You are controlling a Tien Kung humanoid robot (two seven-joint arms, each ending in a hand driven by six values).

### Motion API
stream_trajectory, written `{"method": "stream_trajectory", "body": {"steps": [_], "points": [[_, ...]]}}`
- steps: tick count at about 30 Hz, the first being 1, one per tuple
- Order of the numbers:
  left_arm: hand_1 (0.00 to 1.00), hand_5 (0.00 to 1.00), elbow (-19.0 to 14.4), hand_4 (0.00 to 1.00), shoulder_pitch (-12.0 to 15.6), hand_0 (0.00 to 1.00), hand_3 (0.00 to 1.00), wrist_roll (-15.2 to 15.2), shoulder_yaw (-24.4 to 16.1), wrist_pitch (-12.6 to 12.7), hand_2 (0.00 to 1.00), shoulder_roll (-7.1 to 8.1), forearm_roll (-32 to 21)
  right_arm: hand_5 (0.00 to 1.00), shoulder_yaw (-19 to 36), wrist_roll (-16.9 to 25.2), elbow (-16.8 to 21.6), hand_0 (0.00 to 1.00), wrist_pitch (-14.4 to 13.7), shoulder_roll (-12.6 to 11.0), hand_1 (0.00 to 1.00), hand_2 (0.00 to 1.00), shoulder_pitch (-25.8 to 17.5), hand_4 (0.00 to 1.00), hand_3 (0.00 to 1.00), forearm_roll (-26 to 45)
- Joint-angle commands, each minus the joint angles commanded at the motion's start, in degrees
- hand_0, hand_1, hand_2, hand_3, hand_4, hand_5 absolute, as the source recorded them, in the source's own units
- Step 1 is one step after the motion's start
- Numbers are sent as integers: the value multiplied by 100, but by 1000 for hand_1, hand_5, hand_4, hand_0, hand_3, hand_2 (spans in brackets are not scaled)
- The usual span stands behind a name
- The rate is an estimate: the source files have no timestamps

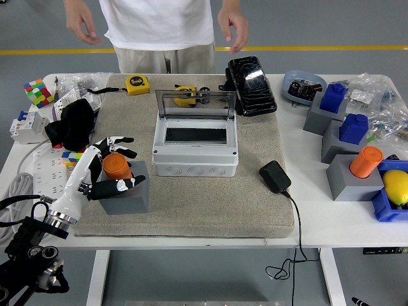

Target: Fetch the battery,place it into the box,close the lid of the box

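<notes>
Where left hand wraps orange battery, fingers half-curled, grasp uncertain; battery base hidden in gray holder.

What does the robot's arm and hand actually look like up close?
Only the left hand shows: five slim black fingers with white segments and a white back. Behind it sits a white forearm, then a shiny metal wrist ring and a black arm with round joints.

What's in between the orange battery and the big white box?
In the head view, only the hand's black fingertips, bare beige mat and the top of the gray holder block lie between the orange battery and the white box.
</notes>
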Motion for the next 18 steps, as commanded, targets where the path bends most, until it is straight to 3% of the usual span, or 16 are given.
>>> {"method": "stream_trajectory", "body": {"steps": [5,6,11,12,17,18], "points": [[408,2,104,998,-45,346,518,-32,42,14,392,-39,-79,552,-55,21,0,652,2,0,672,688,6,956,579,56],[334,2,145,964,-69,272,445,-44,43,17,344,-63,-112,553,-67,20,0,652,4,-1,672,688,7,956,580,62],[334,2,250,964,-180,272,445,-140,78,55,344,-167,-237,553,-92,24,0,652,3,-5,672,688,20,956,580,82],[249,2,261,920,-202,192,367,-162,100,66,297,-181,-264,552,-96,24,0,652,2,-5,672,688,22,956,580,86],[249,2,336,920,-297,192,367,-227,213,133,297,-232,-353,552,-132,23,0,652,4,-7,672,688,34,956,580,110],[200,2,357,907,-317,141,323,-239,240,144,260,-242,-372,552,-141,22,0,651,6,-7,672,687,35,956,580,112]]}}
